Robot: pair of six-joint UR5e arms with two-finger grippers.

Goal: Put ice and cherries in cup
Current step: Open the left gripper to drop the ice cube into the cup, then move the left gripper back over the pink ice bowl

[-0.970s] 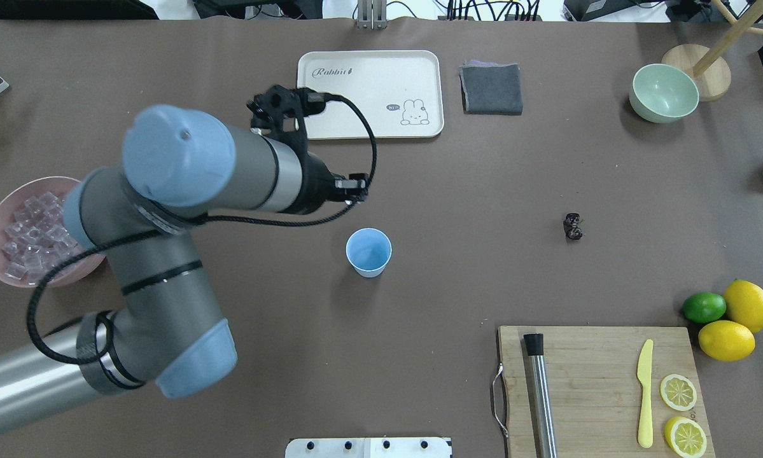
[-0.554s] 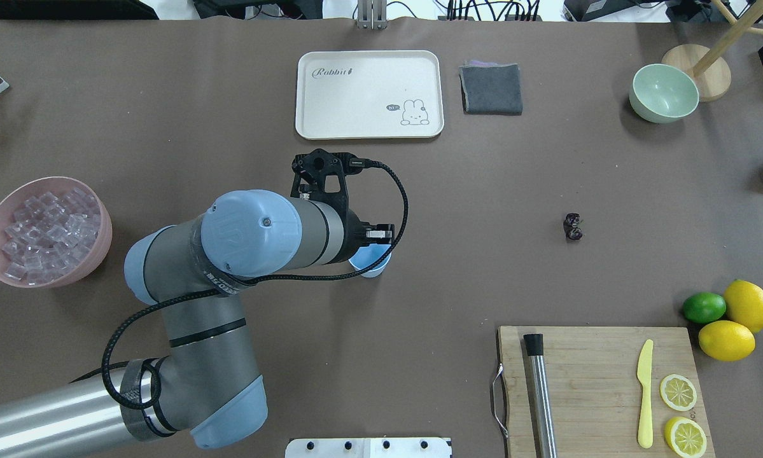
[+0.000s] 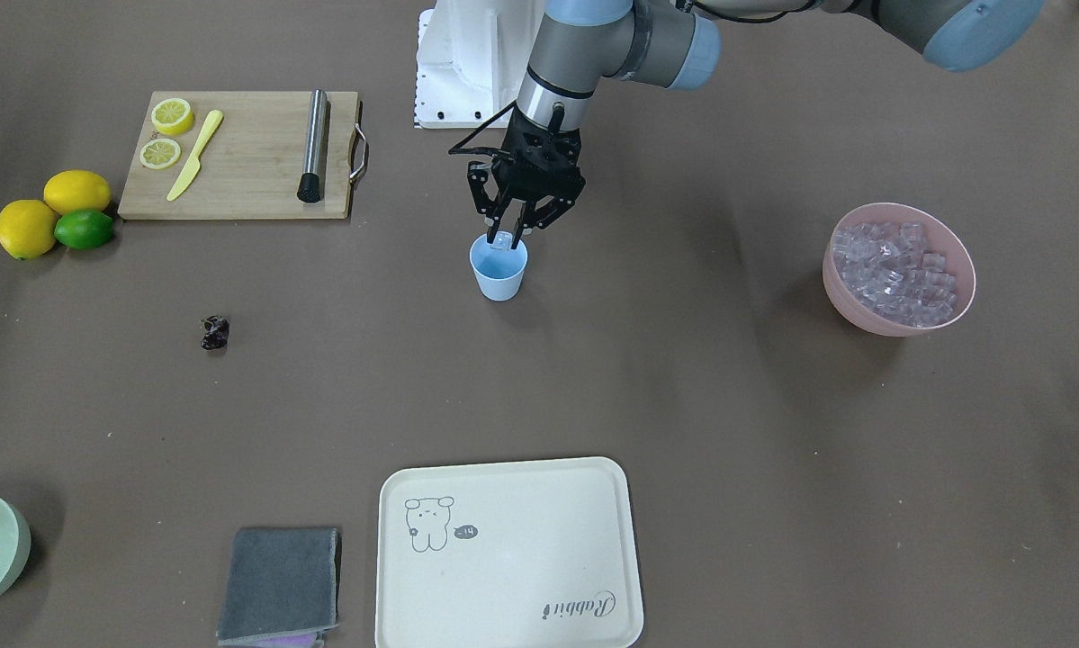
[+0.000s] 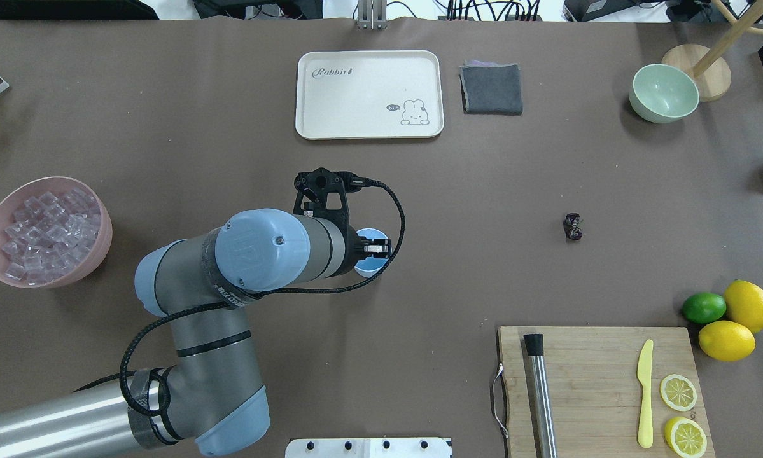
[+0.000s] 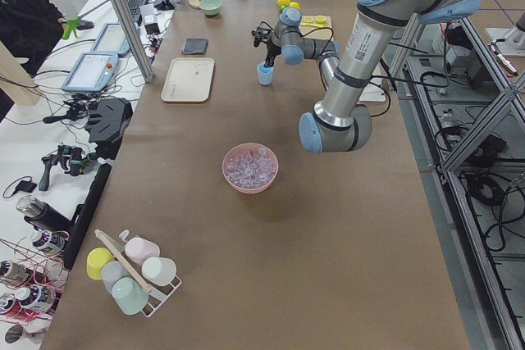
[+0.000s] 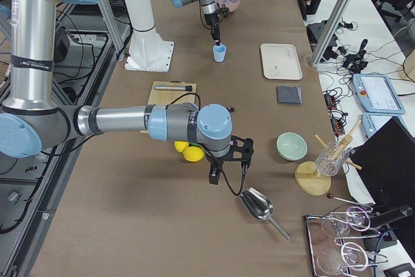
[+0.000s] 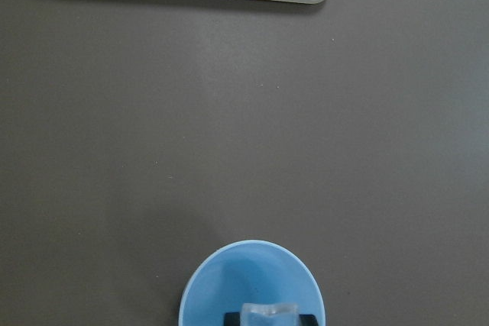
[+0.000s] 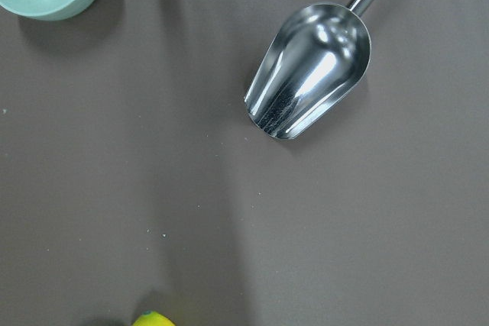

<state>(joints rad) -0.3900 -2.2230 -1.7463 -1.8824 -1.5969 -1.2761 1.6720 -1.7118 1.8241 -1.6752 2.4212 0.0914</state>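
The left gripper (image 3: pixel 508 236) hangs directly over the cup (image 3: pixel 499 270), which stands upright near the middle of the table, and its two fingers are drawn close together on a single ice cube (image 7: pixel 269 315). In the left wrist view the cube sits between the two dark pads, right above the open mouth of the cup. It seems the task is at its very beginning: the cube is not yet released, and no other ice can be seen lying inside the cup, though the held cube hides part of the bottom. The rest of the ice (image 3: pixel 899 270) is piled in the pink bowl (image 3: pixel 899 322), well apart from the cup on the robot's left. The cherries (image 3: pixel 215 332) lie untouched on the bare table, well apart from the cup on the other side, so this half of the task is not started at all. The right gripper (image 6: pixel 220 172) hovers far away near a metal scoop (image 8: pixel 309 70). It shows only in the side view, and it is open. As for writing, the cream tray (image 4: pixel 368 95) carries the word "Rabbit" in one corner, and a small speech bubble beside the drawn animal appears to say "hi". The print on the arm is too small to read.
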